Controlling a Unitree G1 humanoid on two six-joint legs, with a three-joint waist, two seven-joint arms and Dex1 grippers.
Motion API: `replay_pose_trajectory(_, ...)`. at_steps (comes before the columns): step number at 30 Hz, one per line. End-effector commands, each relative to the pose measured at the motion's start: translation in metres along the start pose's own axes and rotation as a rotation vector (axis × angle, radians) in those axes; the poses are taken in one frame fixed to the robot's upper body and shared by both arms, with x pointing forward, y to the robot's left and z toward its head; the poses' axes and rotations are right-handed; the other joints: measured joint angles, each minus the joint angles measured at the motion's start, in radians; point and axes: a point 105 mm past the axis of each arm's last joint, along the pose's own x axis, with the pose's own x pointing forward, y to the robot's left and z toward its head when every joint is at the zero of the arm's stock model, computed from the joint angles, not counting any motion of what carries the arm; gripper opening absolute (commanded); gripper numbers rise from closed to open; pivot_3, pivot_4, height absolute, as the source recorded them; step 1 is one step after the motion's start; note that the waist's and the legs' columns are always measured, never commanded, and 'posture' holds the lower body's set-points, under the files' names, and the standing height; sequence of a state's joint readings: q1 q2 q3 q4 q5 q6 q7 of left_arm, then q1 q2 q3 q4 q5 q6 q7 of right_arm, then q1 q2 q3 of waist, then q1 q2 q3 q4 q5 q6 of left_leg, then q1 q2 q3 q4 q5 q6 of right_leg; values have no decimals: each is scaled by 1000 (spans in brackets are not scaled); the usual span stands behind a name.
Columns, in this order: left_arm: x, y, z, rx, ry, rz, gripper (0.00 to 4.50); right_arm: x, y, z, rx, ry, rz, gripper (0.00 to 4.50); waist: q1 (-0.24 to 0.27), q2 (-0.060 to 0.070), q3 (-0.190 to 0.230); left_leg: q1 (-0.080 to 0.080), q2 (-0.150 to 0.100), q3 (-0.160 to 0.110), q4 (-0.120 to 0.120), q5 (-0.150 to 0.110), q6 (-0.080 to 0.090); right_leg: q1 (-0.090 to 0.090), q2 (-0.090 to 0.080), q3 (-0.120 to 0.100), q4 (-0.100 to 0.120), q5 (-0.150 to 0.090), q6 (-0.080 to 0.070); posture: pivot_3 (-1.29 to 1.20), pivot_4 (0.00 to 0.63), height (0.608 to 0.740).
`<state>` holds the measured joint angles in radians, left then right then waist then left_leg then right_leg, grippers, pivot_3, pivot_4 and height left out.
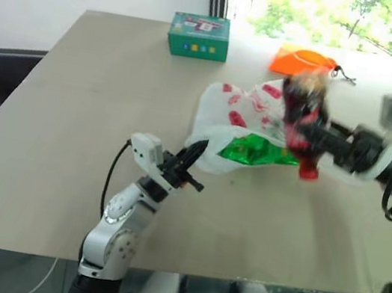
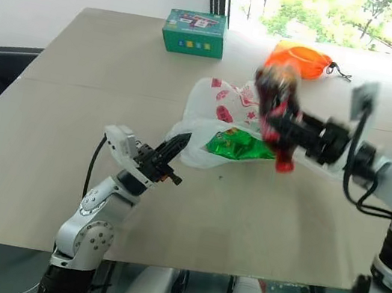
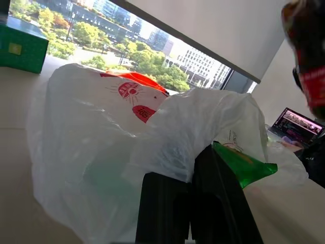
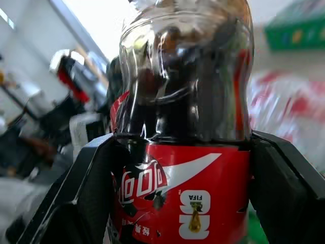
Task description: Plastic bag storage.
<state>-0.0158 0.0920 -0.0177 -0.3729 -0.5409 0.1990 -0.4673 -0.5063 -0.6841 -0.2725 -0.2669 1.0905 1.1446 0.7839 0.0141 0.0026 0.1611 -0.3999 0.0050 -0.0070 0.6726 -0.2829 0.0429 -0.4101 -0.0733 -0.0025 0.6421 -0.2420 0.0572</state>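
We see the surface (image 1: 63, 169) carrying the plastic bag (image 1: 242, 120), a crumpled white film with red printed drawings, lying toward its right side with a shiny green packet (image 1: 256, 151) at its mouth. The left gripper (image 1: 193, 154) has its jaws together, pinching the bag's near edge. The right gripper (image 4: 177, 193) has its jaws clamped wide on a dark cola bottle (image 4: 185, 127); its red label carries white script and "FIFA"

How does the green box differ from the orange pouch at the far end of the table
The green box is stiff and square-cornered; the orange pouch is soft and lumpy. The box sits nearer the far left side of the table, the pouch further right, with a cord trailing from it. Neither is held by a gripper.
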Motion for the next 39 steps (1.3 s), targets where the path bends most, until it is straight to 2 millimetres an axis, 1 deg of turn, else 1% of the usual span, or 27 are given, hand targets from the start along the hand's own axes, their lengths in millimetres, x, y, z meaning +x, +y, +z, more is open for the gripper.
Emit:
replay_pose_trajectory(1, 2, -9, 10, 17, -56, -23, 0, 7, 18, -17, -45, 108, 105, 3160, -1, 0, 0, 0, 0, 0, 0, 0, 0, 0, 0, 0, 0, 0, 0, 0, 150, 740)
replay_pose_trajectory(4, 4, -11, 14, 26, -71, -15, 0, 11, 20, -36, -43, 195, 152, 3160, -1, 0, 0, 1, -1, 0, 0, 0, 0, 0, 2, 0, 0, 0, 0, 0, 150, 740)
replay_pose_trajectory(7, 5, -15, 19, 40, -84, -26, 0, 18, 18, -44, -34, 236, 173, 3160, -2, -1, 0, 1, 0, -1, 0, 0, 0, 0, 3, -1, 1, 0, 0, 0, 150, 740)
replay_pose_trajectory(10, 5, -20, 20, 39, -88, -42, 0, 34, 2, -49, -21, 245, 113, 3160, -6, -1, 1, 1, 0, -1, 0, 0, 0, 0, 3, 0, 1, 0, 0, 0, 150, 740)
replay_pose_trajectory(11, 4, -22, 20, 37, -86, -54, 0, 41, -9, -47, -11, 230, 50, 3160, -6, -1, 1, 2, 0, -1, 0, 0, 0, 0, 3, 0, 1, 0, 0, 0, 150, 740)
replay_pose_trajectory(14, 2, -24, 15, 49, -61, -68, 0, 63, -60, -35, 106, 150, -231, 3160, -17, -2, 1, 2, 0, 0, 1, 0, -1, 0, 3, 1, 3, 0, 0, 0, 150, 740)
replay_pose_trajectory(16, 2, -22, 13, 56, -51, -64, 0, 73, -87, -23, 219, 67, -376, 3160, -18, -2, 1, 2, 0, 0, 1, 2, -3, 0, 2, 1, 4, 0, 0, 0, 150, 740)
replay_pose_trajectory(17, 2, -22, 13, 61, -47, -65, 0, 79, -93, -12, 285, -5, -395, 3160, -18, -3, 1, 2, 0, 0, 1, 2, -3, 0, 2, 0, 4, 0, 0, 0, 150, 740)
replay_pose_trajectory(19, 3, -21, 12, 63, -45, -64, 0, 91, -97, 19, 456, -191, -364, 3160, -17, -2, 1, 0, -1, 0, 1, 3, -5, -2, 2, 0, 5, 0, 0, 0, 150, 740)
replay_pose_trajectory(21, 4, -20, 11, 65, -44, -59, 0, 96, -104, 40, 573, -337, -377, 3160, -19, -2, 1, -1, 0, 1, 1, 3, -6, -3, 2, 1, 4, 0, 0, 0, 150, 740)
replay_pose_trajectory(22, 4, -19, 10, 62, -44, -54, 0, 97, -108, 46, 598, -386, -398, 3160, -19, -2, 1, -1, 0, 1, 0, 3, -6, -4, 2, 1, 4, 0, 0, 0, 150, 740)
replay_pose_trajectory(23, 5, -19, 9, 62, -41, -52, 0, 96, -112, 51, 621, -450, -434, 3653, -19, -2, 1, -2, 0, 1, -2, 3, -6, -4, 2, 0, 3, 0, 0, 0, 150, 740)
replay_pose_trajectory(24, 6, -18, 8, 62, -39, -48, 0, 96, -116, 47, 566, -440, -496, 4181, -19, -2, 1, -2, 0, 1, -2, 3, -6, -4, 2, 0, 3, 0, 0, 0, 150, 740)
replay_pose_trajectory(25, 7, -17, 8, 65, -38, -41, 0, 95, -116, 41, 479, -397, -544, 4476, -18, -2, 1, -2, 0, 1, -3, 3, -6, -4, 2, 0, 3, 0, 0, 0, 150, 740)
replay_pose_trajectory(27, 8, -13, 9, 73, -42, -22, 0, 94, -111, 27, 314, -286, -571, 4476, -17, -2, 1, -3, -1, 2, -4, 3, -6, -4, 2, 0, 3, 0, 0, 0, 150, 740)
replay_pose_trajectory(29, 10, -8, 10, 76, -50, 0, 0, 91, -101, 14, 188, -187, -544, 4476, -20, -2, 1, -4, -1, 2, -3, 3, -6, -4, 1, 1, 2, 0, 0, 0, 150, 740)
replay_pose_trajectory(30, 11, -6, 11, 77, -52, 7, 0, 87, -97, 8, 144, -148, -523, 4476, -22, -2, 1, -4, -2, 1, -3, 3, -6, -4, 1, 1, 2, 0, 0, 0, 150, 740)
replay_pose_trajectory(32, 12, -5, 11, 77, -53, 10, 0, 80, -92, 2, 110, -111, -500, 4476, -29, -2, 1, -3, -2, 2, -2, 3, -6, -4, 1, 2, 0, 0, 0, 0, 150, 740)
replay_pose_trajectory(33, 12, -5, 11, 78, -52, 11, 0, 73, -87, 2, 82, -100, -477, 4476, -31, -2, 1, -1, -1, 3, -2, 3, -6, -4, 1, 3, 1, 0, 0, 0, 150, 740)
replay_pose_trajectory(37, 12, -4, 10, 75, -49, 12, 0, 40, -52, 2, -126, -23, -295, 4476, -21, -2, 1, 0, -1, 0, -1, 1, -1, -3, 3, 1, 4, 0, 0, 0, 150, 740)
replay_pose_trajectory(39, 12, -3, 11, 77, -48, 17, 0, 19, -35, 2, -234, -10, -224, 4476, -18, -2, 1, 0, 0, -2, -1, 0, -1, -2, 3, 0, 3, 0, 0, 0, 150, 740)
